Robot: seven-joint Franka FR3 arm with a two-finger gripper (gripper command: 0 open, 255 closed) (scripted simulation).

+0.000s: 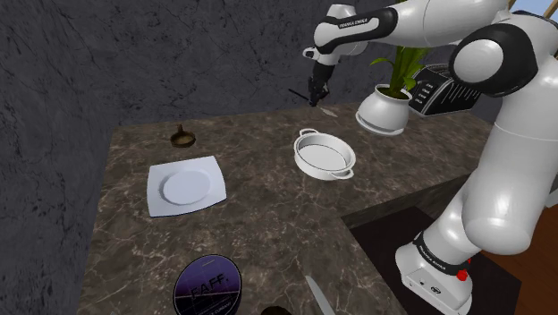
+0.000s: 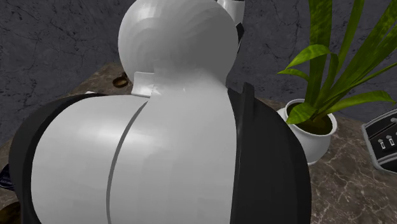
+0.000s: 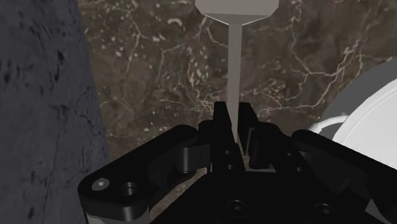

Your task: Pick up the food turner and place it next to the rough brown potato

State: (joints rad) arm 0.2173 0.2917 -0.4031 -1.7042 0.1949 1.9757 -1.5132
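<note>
The food turner (image 3: 235, 63) is held in the hand (image 3: 235, 116). Its thin grey shaft runs up from between the two black fingers (image 3: 221, 121), which are closed narrowly on it, one against each side. Its flat, wider blade lies at the far end, over the dark veined tabletop (image 3: 159, 63). In the wrist view the rough dark wall (image 3: 38, 95) stands on one side of the hand, and the edge of a white rounded thing (image 3: 369, 121) shows on the other.

In the shoulder view the hand (image 1: 317, 89) points downward at the far edge of the tabletop (image 1: 259, 215), close to the wall (image 1: 134, 63). The food turner (image 1: 329, 113) slants beneath it, with the pale blade low and the dark handle end sticking out toward that view's left. Whether the blade touches the surface cannot be told.

Just in front of the hand sits a white two-handled pan (image 1: 324, 154). To its right is a white plant pot (image 1: 384, 112) with green leaves, and a toaster (image 1: 438, 89) beyond it. A small brown object with a stem lies well apart, toward the shoulder view's left near the wall, with a square white plate (image 1: 186, 186) in front of it. At the near edge are a round dark tin (image 1: 207, 286) and a knife (image 1: 319, 295), with the brown potato between them, partly cut off.
</note>
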